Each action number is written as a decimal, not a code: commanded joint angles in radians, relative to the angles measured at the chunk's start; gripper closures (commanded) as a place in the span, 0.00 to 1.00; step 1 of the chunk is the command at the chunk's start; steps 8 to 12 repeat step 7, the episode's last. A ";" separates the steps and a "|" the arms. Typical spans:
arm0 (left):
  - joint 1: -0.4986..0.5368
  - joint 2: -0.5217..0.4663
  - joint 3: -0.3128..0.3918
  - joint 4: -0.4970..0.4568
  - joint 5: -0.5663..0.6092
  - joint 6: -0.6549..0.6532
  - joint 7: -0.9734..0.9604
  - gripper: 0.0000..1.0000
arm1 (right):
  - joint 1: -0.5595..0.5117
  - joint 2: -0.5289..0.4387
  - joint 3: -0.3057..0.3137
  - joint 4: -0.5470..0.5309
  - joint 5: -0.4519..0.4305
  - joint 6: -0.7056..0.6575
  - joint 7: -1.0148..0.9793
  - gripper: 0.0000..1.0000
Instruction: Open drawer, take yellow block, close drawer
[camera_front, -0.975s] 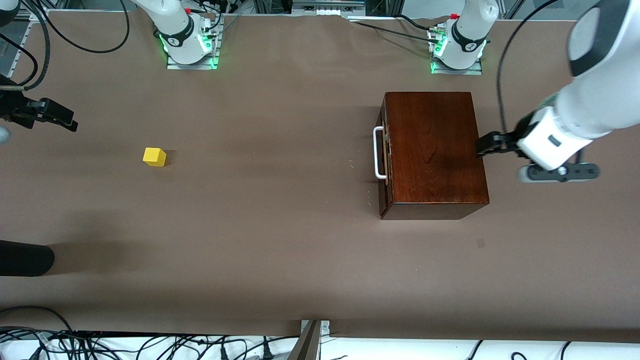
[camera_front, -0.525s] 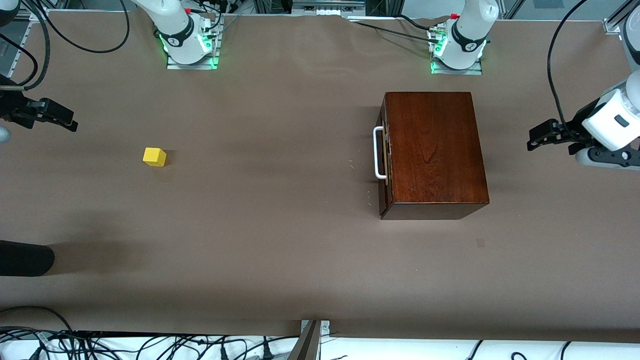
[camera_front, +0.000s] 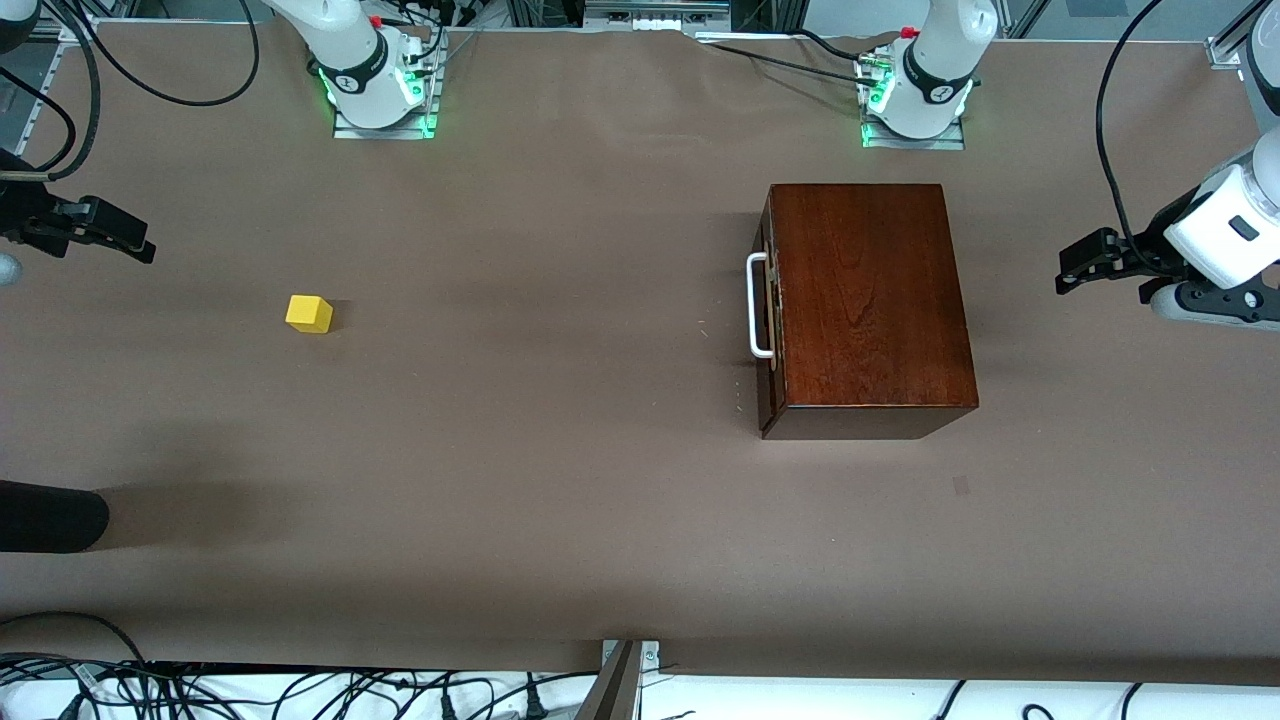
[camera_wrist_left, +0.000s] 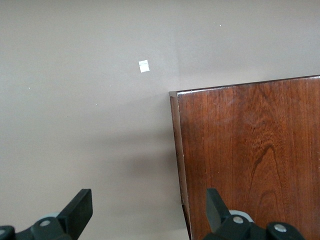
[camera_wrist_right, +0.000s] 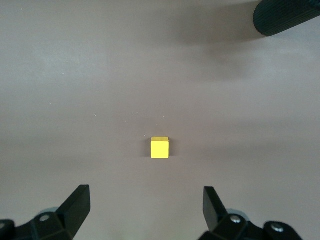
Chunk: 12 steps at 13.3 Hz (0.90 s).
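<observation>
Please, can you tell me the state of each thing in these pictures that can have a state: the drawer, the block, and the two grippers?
drawer: shut, flush in the wooden box; handle free.
yellow block: lying on the table, outside the drawer, toward the right arm's end; nothing holds it.
left gripper: open, empty, over the table beside the box.
right gripper: open, empty, over the table at its own end.
</observation>
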 joint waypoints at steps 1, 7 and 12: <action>-0.001 -0.026 -0.003 -0.022 0.023 0.014 0.007 0.00 | -0.014 -0.008 0.012 0.012 -0.007 -0.013 0.009 0.00; 0.001 -0.026 0.005 -0.019 0.020 0.014 0.008 0.00 | -0.012 -0.008 0.013 0.012 -0.007 -0.013 0.009 0.00; 0.001 -0.026 0.005 -0.019 0.020 0.014 0.008 0.00 | -0.012 -0.008 0.013 0.012 -0.007 -0.013 0.009 0.00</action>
